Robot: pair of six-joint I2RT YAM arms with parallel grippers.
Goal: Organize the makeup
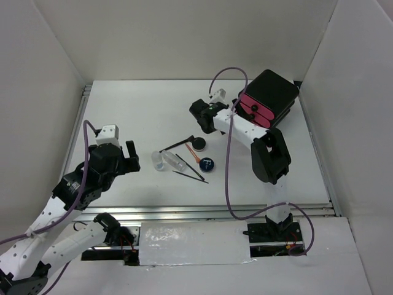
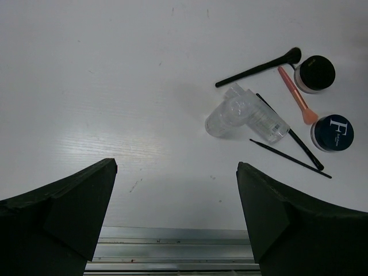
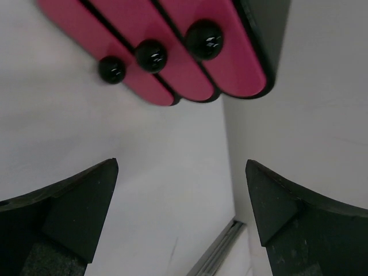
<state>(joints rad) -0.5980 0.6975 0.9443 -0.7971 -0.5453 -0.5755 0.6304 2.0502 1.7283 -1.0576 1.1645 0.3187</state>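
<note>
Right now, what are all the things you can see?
black box: 1, black with three pink drawers, back right of the table.
black compact: 1, black, middle of the table.
blue compact: 1, dark blue with a white mark, nearer the arms than the black one.
big brush: 1, black, beside the black compact.
orange-tipped stick: 1, orange, beside the compacts.
thin sticks: 2, black, by the blue compact.
clear vial and clear tube: 2, see-through, touching, left of the compacts.
table: 1, white.
left gripper: 1, black, jaws open, holding nothing.
right gripper: 1, black, jaws open, facing the drawers.
</note>
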